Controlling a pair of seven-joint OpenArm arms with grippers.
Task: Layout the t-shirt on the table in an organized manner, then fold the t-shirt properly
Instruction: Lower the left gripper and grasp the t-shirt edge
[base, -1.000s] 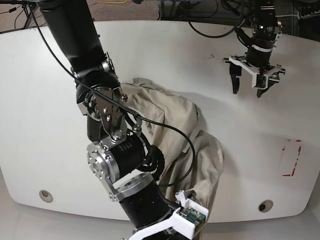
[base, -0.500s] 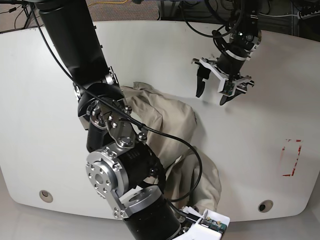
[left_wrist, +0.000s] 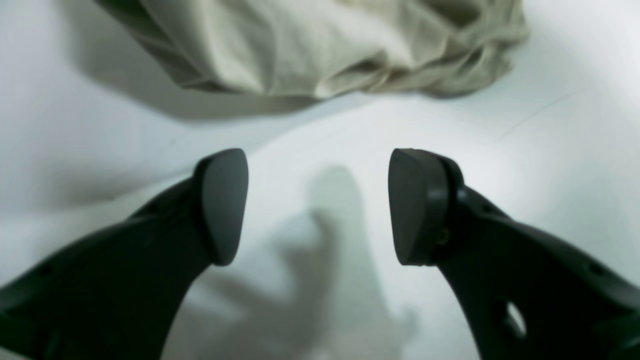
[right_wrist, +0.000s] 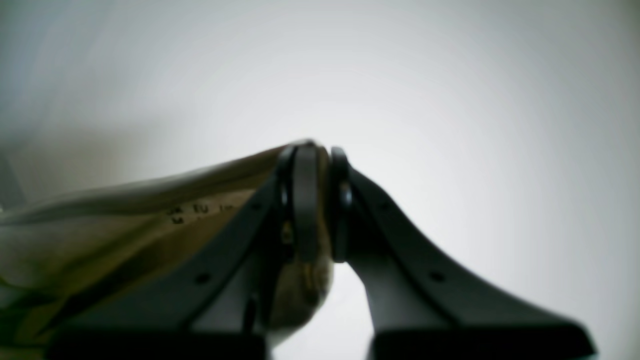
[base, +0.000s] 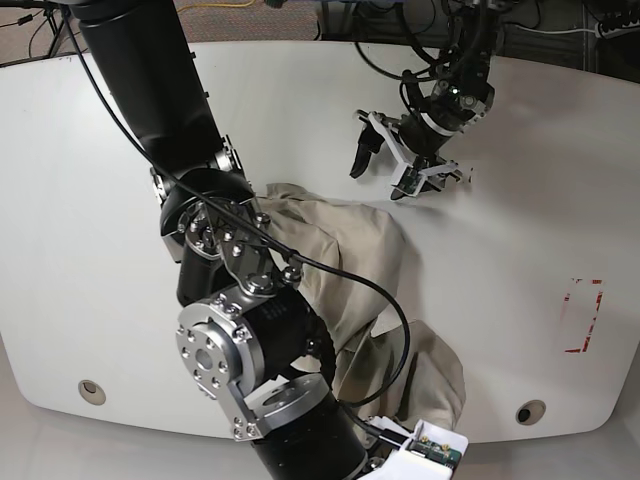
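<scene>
Because the t-shirt (base: 350, 240) is bunched and overlapping rather than spread, a pull on one part could drag the whole heap askew or tighten its creases. The right gripper (right_wrist: 318, 205) is clenched, with a fold of the beige fabric pinched between its fingers. Its grip seems to take in only a narrow piece, so the thin cloth might slip out if tugged hard. The left gripper (left_wrist: 318, 207) is spread wide and grasps nothing; should it close where it is, it would probably catch only air, since the cloth lies beyond its fingertips.

The rumpled garment runs from the middle of the white table (base: 530, 250) toward the near side, partly hidden behind the large black right arm (base: 270, 330). Its far end is close to the left gripper, which is on the far side and slightly right of that end, apart from the fabric. The pinched portion is at the near end, where the arm hides the grip from the overhead view.
</scene>
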